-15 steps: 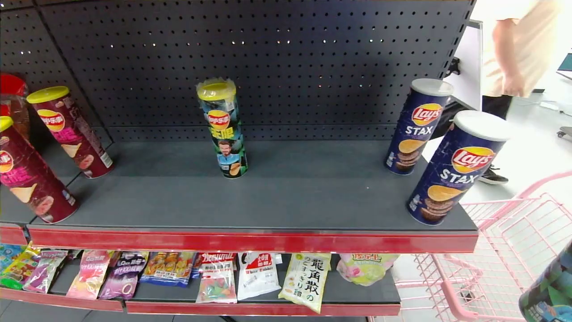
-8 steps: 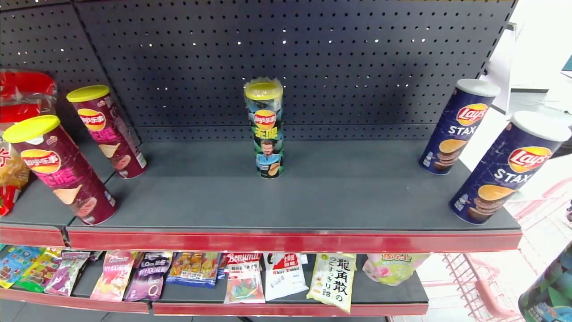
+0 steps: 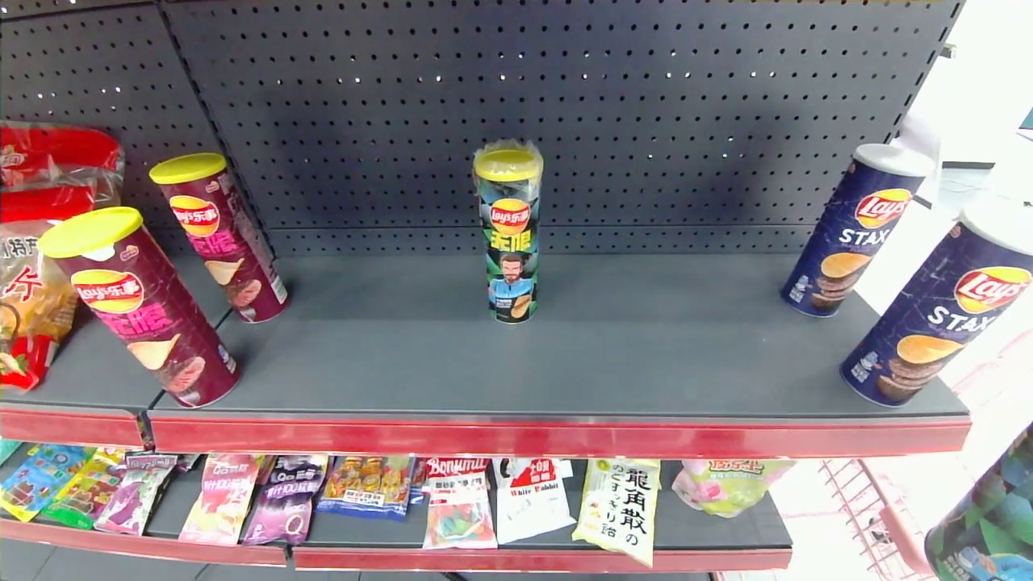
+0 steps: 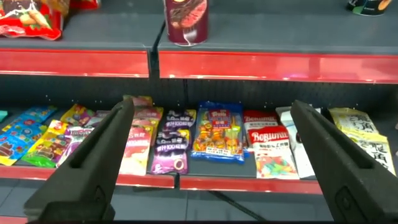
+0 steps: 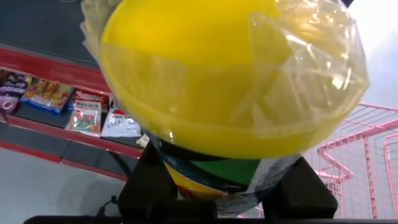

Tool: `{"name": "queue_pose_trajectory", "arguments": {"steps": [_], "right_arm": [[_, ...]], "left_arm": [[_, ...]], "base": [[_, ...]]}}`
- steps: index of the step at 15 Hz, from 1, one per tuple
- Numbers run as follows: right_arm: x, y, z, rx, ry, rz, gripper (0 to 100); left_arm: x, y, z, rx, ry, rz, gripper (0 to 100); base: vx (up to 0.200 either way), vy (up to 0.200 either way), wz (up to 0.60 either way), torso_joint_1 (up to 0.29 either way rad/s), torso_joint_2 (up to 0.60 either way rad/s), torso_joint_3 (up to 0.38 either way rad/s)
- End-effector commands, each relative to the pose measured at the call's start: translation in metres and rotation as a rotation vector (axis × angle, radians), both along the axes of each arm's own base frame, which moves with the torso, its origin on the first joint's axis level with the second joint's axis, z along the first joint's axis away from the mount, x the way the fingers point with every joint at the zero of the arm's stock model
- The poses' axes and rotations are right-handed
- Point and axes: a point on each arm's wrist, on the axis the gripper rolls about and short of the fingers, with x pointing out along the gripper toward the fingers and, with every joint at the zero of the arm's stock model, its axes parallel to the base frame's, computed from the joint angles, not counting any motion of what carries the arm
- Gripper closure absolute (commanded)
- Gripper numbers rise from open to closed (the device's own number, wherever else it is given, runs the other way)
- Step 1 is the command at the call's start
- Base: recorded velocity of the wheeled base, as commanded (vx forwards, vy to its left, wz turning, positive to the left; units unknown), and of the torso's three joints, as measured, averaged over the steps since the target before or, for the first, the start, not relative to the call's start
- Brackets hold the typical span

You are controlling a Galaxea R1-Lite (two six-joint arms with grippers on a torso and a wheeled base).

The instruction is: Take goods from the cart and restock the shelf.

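Partway through, by the look of things: stock already standing on the upper shelf (image 3: 565,363), at least one piece yet to place. Clamped in the right jaws, a green can (image 5: 230,81) with a yellow lid under loose film, held low off the shelf's right end, near the pink cart (image 3: 892,524). Nothing in the left jaws, spread wide and facing the lower shelf (image 4: 249,184). Counted on the upper shelf: five cans upright — two maroon cans at the left, one in front (image 3: 141,303) and one behind (image 3: 222,234); one middle can (image 3: 508,234) matching the held one; two blue cans at the right, back (image 3: 855,230) and front (image 3: 940,315). Six in all with the held one. Plenty of bare shelf either side of the middle can — likely room for this one. Also red bags (image 3: 48,177) at the far left, and snack packets (image 3: 452,500) below, too overlapped to count surely.
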Motion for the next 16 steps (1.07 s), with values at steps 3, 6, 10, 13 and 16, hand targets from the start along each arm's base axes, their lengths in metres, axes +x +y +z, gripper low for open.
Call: {"name": "queue_pose_trajectory", "arguments": {"steps": [3, 6, 10, 13, 16], "right_arm": [[-0.0006, 0.0033, 0.0010, -0.002, -0.004, 0.081, 100], [-0.0003, 0.0035, 0.0001, -0.004, 0.000, 0.084, 100], [-0.0008, 0.0040, 0.0015, -0.002, -0.007, 0.105, 100], [-0.0027, 0.0070, 0.0024, 0.006, -0.013, 0.202, 100], [0.0010, 0.0110, 0.0088, -0.006, -0.019, 0.284, 100]], "left_arm": [[0.0001, 0.0000, 0.0000, 0.000, 0.001, 0.001, 0], [0.0001, 0.0000, 0.0000, 0.000, 0.001, 0.000, 0], [0.0001, 0.0000, 0.0000, 0.000, 0.001, 0.000, 0], [0.0001, 0.0000, 0.0000, -0.002, 0.000, 0.001, 0], [0.0010, 0.0000, 0.0003, 0.002, 0.013, -0.007, 0]], "base": [[0.200, 0.000, 0.00, -0.015, 0.00, 0.004], [0.200, 0.000, 0.00, 0.009, 0.00, 0.001], [0.000, 0.000, 0.00, 0.000, 0.00, 0.000], [0.000, 0.000, 0.00, 0.000, 0.00, 0.000], [0.000, 0.000, 0.00, 0.000, 0.00, 0.000]]}}
